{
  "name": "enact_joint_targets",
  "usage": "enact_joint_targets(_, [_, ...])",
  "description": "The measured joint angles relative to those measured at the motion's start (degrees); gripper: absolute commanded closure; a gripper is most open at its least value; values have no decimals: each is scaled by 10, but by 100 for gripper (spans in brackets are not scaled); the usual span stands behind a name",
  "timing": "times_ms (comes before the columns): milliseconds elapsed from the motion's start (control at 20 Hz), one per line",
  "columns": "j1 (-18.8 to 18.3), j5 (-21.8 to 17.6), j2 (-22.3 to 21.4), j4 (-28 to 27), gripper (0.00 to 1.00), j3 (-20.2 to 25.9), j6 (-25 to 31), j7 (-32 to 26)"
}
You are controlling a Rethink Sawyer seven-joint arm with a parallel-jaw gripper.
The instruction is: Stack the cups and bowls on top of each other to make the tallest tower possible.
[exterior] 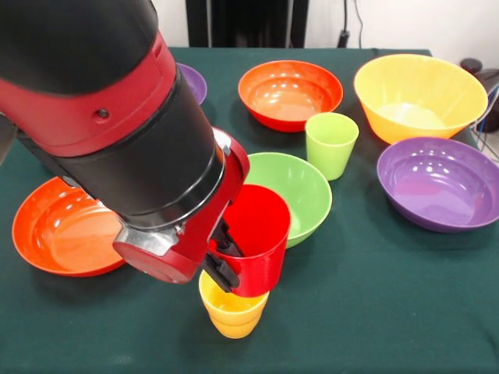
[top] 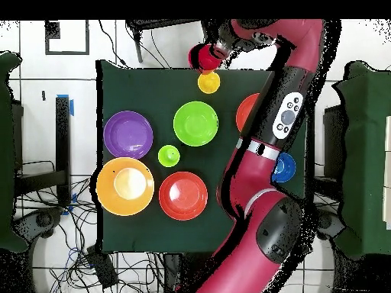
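Note:
My gripper (exterior: 224, 261) is shut on the wall of the red cup (exterior: 257, 234) and holds it upright, a little in front of the yellow cup (exterior: 231, 313). The red cup's base overlaps the yellow cup's rim; I cannot tell whether they touch. The yellow cup stands on the green cloth near the front edge. In the overhead view the gripper (top: 216, 52) and red cup (top: 202, 57) are at the top, beside the yellow cup (top: 208, 82). The light green cup (exterior: 331, 144) stands alone. The light green bowl (exterior: 300, 191) is just behind the red cup.
A red-orange bowl (exterior: 66, 226) lies left and another (exterior: 290, 93) at the back. The large yellow bowl (exterior: 421, 97) and a purple bowl (exterior: 440, 183) lie right. A second purple bowl (exterior: 195, 82) peeks from behind the arm. The small blue bowl (top: 284, 168) shows beside the arm overhead.

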Motion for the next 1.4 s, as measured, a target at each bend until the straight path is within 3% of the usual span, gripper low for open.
enact_joint_targets(950, [1, -87, 10, -28, 100, 74, 0, 0])
enact_joint_targets(1400, [1, -105, 12, -30, 100, 92, 0, 0])
